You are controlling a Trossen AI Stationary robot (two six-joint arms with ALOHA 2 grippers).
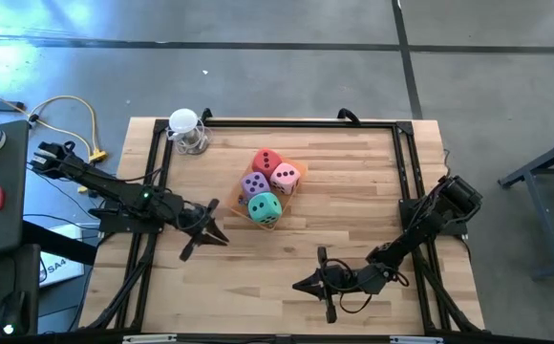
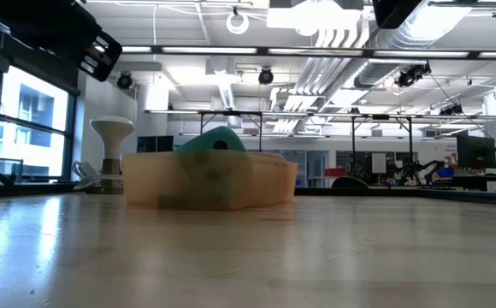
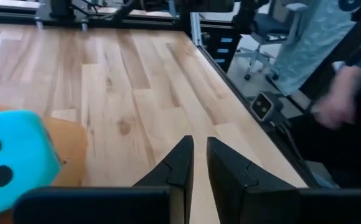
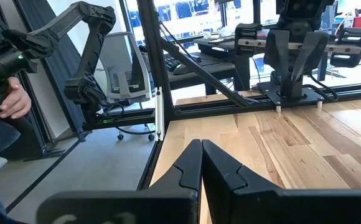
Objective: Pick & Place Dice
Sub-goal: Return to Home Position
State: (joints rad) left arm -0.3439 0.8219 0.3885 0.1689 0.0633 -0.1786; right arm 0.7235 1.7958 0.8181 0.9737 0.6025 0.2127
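Note:
The dice lie together in the translucent orange tray (image 1: 294, 194) at mid-table: red (image 1: 266, 161), pink (image 1: 285, 177), purple (image 1: 255, 185) and teal-green (image 1: 265, 207). In the low view the teal-green die (image 2: 214, 141) sticks up over the tray wall (image 2: 209, 180). My left gripper (image 1: 222, 237) hovers just left of the tray, near the teal-green die (image 3: 12, 162). Its fingers (image 3: 199, 146) are shut to a thin slit with nothing between them. My right gripper (image 1: 298, 284) hangs shut and empty near the table's front edge, pointing left (image 4: 201, 146).
A white knob-shaped object on a stand (image 1: 186, 129) sits at the table's far left corner. Black frame rails run along the table's edges (image 1: 406, 172). Bare wood lies between the tray and both grippers. A person's hand (image 4: 15, 102) shows beyond the table.

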